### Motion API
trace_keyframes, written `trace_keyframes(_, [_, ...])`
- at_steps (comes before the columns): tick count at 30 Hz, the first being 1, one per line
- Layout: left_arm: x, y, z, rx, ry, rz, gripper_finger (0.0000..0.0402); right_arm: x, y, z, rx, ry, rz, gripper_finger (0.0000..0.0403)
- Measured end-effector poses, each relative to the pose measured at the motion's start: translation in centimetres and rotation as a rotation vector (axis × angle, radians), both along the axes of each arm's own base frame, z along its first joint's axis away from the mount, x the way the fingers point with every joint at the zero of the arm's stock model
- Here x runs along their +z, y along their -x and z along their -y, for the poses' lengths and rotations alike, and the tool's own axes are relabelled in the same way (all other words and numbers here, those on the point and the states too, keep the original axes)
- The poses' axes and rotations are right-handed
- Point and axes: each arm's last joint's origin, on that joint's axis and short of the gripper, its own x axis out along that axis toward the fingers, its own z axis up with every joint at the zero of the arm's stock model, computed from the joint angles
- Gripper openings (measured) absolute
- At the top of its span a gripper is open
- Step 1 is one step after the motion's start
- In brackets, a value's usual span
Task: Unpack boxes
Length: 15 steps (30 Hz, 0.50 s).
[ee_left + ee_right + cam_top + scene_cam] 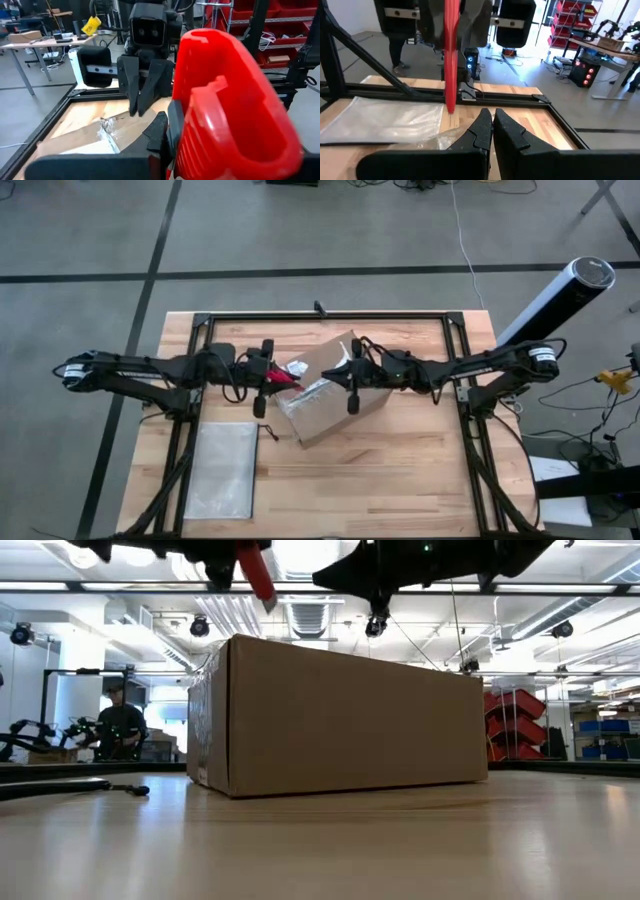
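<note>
Wooden table (400, 470) — one cardboard box (325, 395), one pouch (222, 470), one red knife (283, 377)

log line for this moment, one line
left gripper: shut on red knife, over box | right gripper: shut, empty, above box | pouch: table

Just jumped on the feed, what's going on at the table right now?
Both arms hang over the brown cardboard box in the middle of the table. The left gripper is shut on a red utility knife, held above the box's taped top near its left end. The right gripper is shut and empty, poised over the box top. The box looks unopened. A zip pouch lies flat at the table's front left.
</note>
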Motion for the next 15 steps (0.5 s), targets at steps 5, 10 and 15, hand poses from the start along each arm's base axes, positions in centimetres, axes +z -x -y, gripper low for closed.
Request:
trace_keyframes(5, [-1.9, 0.2, -0.2, 0.086, 0.031, 0.012, 0.0032, -1.2, -0.4, 1.0, -0.035, -0.032, -0.052, 0.0000])
trace_keyframes(10, [-3.8, 0.4, -0.4, 0.147, 0.060, -0.009, 0.0032, -2.4, -0.8, 2.6, -0.091, -0.072, -0.083, 0.0000])
trace_keyframes(15, [-4.9, 0.0, -0.5, 0.171, 0.065, -0.027, 0.0032, -3.5, -1.2, 3.1, -0.108, -0.106, -0.114, 0.0000])
